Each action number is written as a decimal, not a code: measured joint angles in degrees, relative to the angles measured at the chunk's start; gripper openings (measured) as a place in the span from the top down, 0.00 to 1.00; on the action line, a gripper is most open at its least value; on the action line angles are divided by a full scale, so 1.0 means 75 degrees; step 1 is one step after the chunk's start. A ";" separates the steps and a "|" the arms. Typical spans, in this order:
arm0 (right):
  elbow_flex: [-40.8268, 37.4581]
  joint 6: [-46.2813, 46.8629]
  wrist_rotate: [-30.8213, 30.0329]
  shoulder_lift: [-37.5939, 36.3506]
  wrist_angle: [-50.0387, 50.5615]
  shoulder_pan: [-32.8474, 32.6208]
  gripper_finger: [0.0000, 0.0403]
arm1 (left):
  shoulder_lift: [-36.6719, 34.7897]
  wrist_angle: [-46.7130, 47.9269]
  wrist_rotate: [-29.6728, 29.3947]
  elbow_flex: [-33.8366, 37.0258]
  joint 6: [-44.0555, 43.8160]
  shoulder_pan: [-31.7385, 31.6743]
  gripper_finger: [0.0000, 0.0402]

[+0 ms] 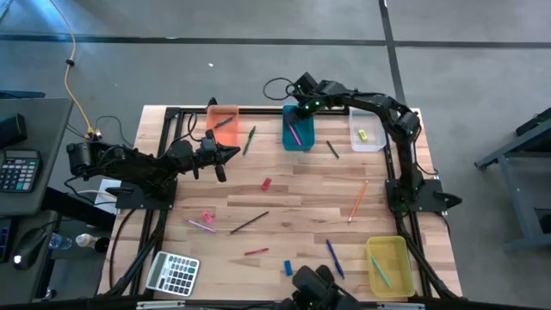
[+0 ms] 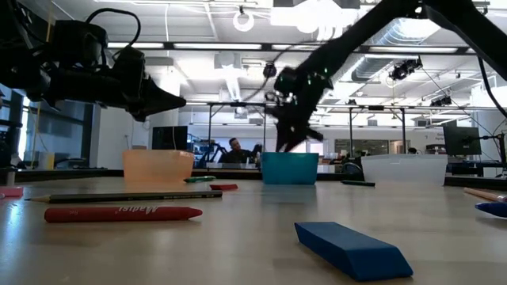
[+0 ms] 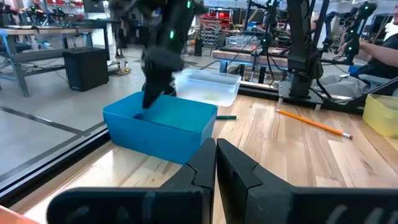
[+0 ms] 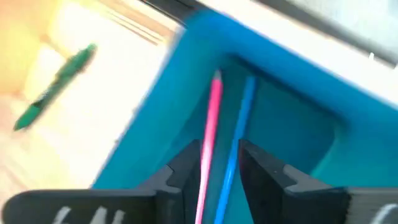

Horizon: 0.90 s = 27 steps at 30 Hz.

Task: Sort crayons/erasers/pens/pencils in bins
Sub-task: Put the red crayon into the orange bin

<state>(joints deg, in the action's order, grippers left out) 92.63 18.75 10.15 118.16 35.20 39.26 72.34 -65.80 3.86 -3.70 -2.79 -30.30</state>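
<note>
A pale wooden table (image 1: 301, 185) on grey concrete carries scattered sticks, erasers and four bins; a workshop lies beyond. The right gripper (image 1: 303, 108) hangs released over the teal bin (image 1: 298, 138); the left gripper (image 1: 231, 153) is clenched, empty.

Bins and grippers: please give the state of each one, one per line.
Teal bin: upright, holds a pink stick and a blue stick.
Orange bin: upright, holds a stick.
Clear bin: upright, holds a small yellow piece.
Yellow bin: upright, holds a stick.
Right gripper: open, over the teal bin.
Left gripper: shut, empty, above the table near the orange bin.
</note>
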 joint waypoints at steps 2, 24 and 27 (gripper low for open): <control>0.0251 -0.0461 0.0057 -0.0258 0.0139 -0.0124 0.81 | 0.0000 -0.0002 0.0000 0.0000 0.0000 0.0003 0.99; -0.6237 -0.2549 0.0046 -0.3792 -0.8201 -0.2273 1.00 | -0.0003 0.0733 0.0006 -0.0034 0.0399 0.0010 0.99; -0.7063 -0.2502 -0.0106 -0.4146 -0.9115 -0.2633 1.00 | -0.0003 0.1183 -0.0002 -0.0266 0.0341 0.0165 0.99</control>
<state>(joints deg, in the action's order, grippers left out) 39.66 -0.01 9.36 87.07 -33.16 19.52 72.31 -56.93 3.84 -5.70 -0.23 -29.07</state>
